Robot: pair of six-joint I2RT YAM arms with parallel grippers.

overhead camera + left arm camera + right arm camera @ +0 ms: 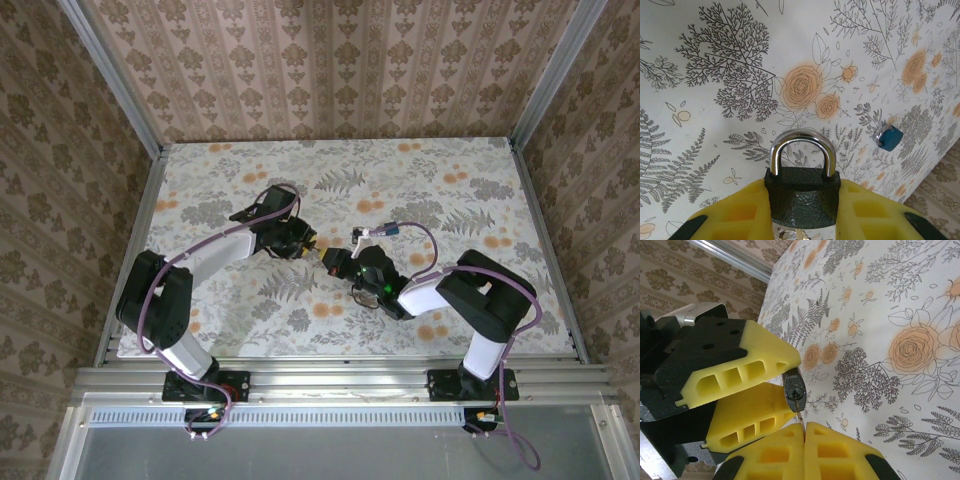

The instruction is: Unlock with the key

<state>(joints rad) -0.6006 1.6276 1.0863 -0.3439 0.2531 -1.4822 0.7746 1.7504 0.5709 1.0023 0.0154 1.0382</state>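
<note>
The right end effector (804, 432), pressed together, pinches the thin silver key (800, 412), whose blade meets the keyhole just ahead of its tips. Beyond, the left end effector (802, 212) clamps the dark-green textured metal padlock (802, 192), its steel shackle (802, 145) seated shut. Best to roll purely about the blade, since side load would likely bend it.

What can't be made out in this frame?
key bow: right wrist view, hidden inside the right gripper.
padlock base: left wrist view, cut off by bottom edge and left gripper.
key's depth and turn: top view, too small.
blue object: left wrist view, too small to identify.
</note>
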